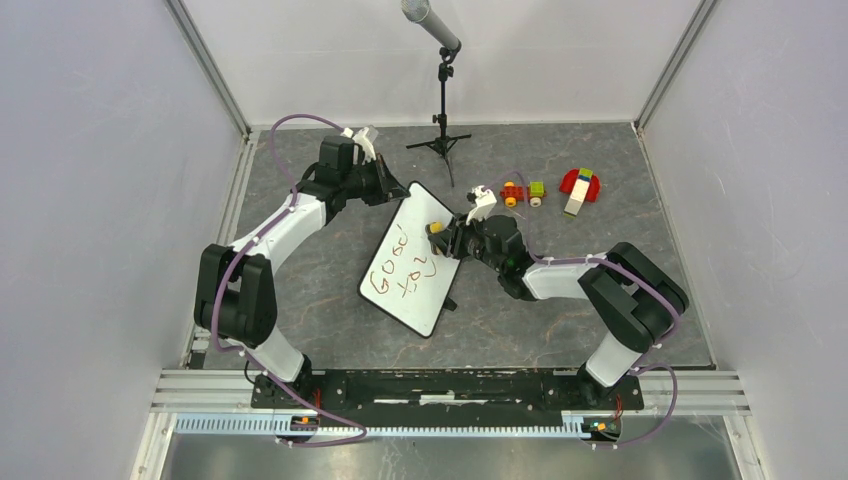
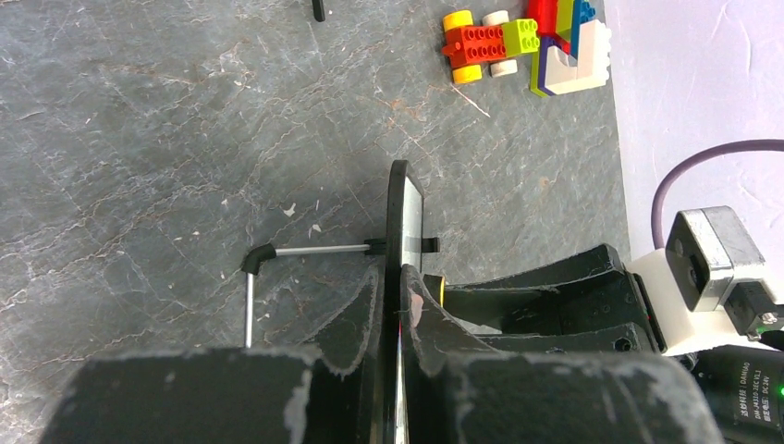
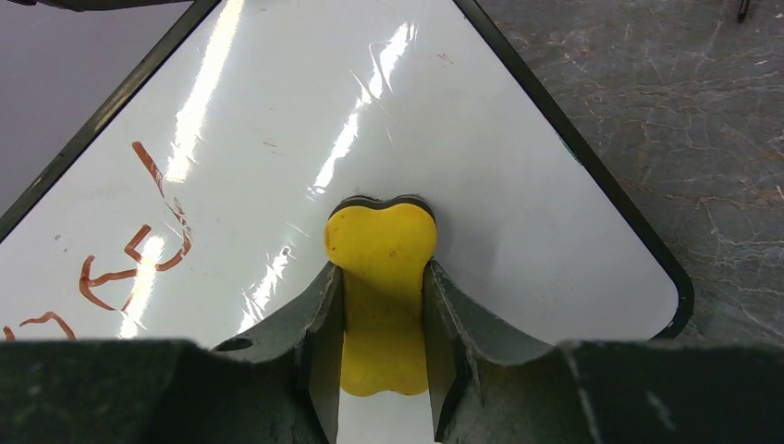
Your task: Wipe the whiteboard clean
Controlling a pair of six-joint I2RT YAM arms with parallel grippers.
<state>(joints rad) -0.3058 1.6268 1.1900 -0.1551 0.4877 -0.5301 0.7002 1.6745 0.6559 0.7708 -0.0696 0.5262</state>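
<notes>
The grey surface (image 1: 330, 300) carries the whiteboard (image 1: 425, 295) at its middle, tilted, with red writing toward the board's near left edge. The left claw (image 2: 399, 277) is clamped on the board's far corner edge. The right claw (image 3: 381, 277) grips a yellow eraser (image 3: 381, 236), which lies against the white face.

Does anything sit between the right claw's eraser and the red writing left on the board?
Nothing visible. The right claw holds the yellow eraser on the whiteboard, with only bare white surface between it and the red writing.
</notes>
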